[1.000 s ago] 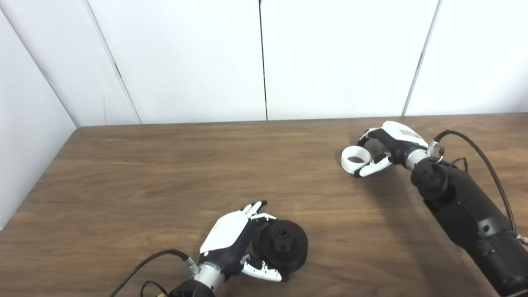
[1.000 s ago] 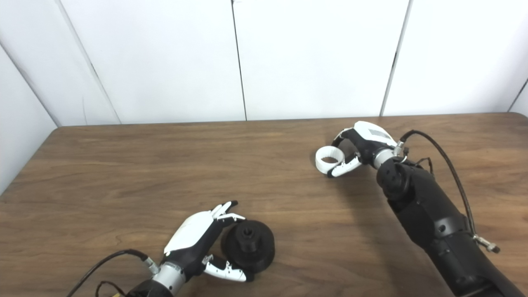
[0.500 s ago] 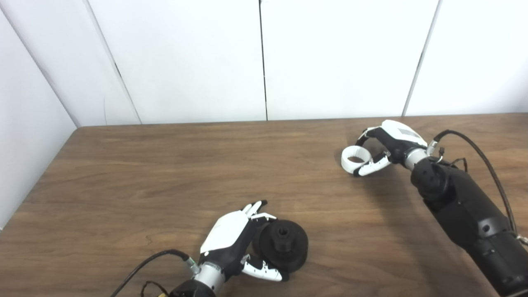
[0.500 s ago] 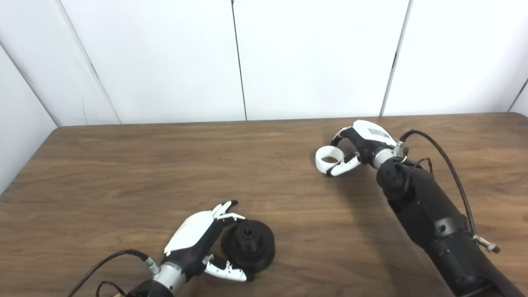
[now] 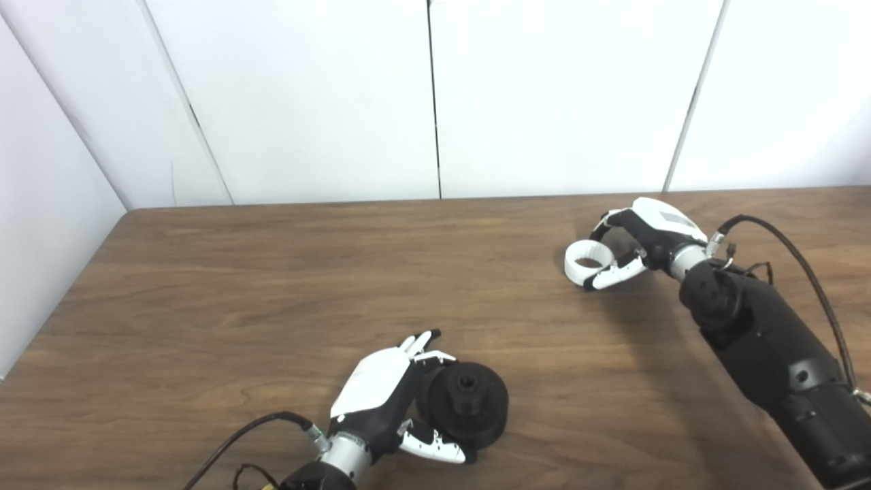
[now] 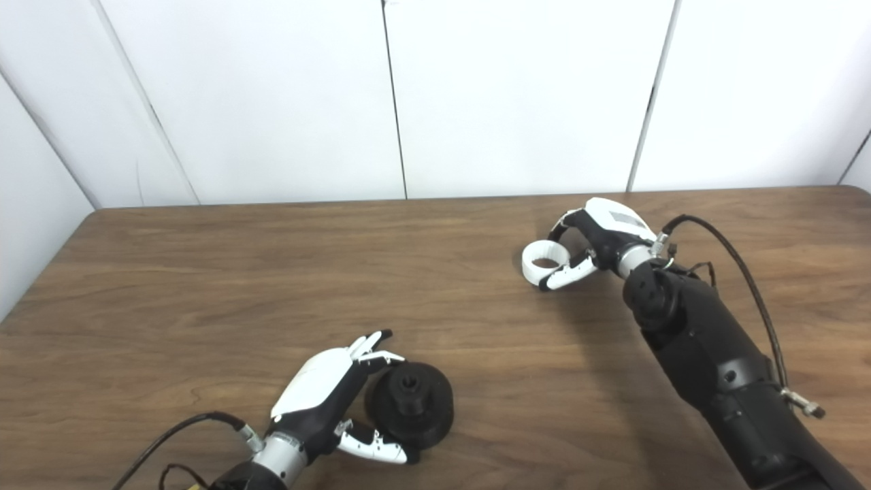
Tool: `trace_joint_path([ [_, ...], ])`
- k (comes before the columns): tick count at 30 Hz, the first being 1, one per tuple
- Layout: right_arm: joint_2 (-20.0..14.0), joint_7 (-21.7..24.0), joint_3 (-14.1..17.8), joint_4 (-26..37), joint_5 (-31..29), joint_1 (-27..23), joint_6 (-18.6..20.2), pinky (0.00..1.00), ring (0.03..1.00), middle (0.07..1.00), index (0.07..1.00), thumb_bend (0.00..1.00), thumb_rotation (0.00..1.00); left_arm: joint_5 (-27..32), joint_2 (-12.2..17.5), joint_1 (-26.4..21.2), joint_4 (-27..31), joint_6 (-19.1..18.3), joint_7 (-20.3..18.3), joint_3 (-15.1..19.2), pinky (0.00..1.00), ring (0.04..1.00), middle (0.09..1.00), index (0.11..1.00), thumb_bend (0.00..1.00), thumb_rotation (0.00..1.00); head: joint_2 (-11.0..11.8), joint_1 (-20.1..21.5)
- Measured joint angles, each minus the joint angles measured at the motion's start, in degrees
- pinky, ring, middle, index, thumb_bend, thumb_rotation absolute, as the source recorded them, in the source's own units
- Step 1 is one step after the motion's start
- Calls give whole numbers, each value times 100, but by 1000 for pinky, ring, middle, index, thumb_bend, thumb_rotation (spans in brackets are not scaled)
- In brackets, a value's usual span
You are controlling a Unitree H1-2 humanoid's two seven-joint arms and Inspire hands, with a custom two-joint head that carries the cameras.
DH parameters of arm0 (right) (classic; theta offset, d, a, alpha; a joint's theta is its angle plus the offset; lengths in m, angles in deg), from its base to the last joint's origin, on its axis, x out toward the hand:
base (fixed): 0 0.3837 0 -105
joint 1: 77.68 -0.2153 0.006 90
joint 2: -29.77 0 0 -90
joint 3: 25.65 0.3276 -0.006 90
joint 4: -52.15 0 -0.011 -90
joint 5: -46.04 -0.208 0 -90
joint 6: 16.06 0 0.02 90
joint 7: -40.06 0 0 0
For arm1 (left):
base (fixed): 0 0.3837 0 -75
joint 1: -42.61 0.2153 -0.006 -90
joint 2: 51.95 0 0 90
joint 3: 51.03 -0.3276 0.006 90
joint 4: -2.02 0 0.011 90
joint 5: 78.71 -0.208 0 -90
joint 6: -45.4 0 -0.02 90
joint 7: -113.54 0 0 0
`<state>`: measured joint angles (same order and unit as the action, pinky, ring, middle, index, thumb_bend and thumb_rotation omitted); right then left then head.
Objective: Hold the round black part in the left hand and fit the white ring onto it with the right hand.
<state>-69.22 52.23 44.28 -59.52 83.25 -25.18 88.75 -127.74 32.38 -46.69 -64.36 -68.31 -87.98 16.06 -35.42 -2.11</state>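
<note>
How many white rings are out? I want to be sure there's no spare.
1. The ring is at the table's far right, between the right hand's fingers. None shows elsewhere.

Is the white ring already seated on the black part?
No: the white ring sits far across the table by the right hand, apart from the black part at the left hand.

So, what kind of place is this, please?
Probably a robot test station or lab, not a home. A bare wooden table stands against plain white wall panels, and the only items are a white ring and a round black part, with cabled robot arms.
</note>
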Motion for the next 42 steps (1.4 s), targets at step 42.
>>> trace_joint_path([
  [42, -61, 342, 298, 1266, -104, 180, 50, 766, 913, 865, 621, 766, 283, -7, -20, 9, -31, 8, 68, -15, 957, 1000, 1000, 724, 883, 208, -70, 53],
])
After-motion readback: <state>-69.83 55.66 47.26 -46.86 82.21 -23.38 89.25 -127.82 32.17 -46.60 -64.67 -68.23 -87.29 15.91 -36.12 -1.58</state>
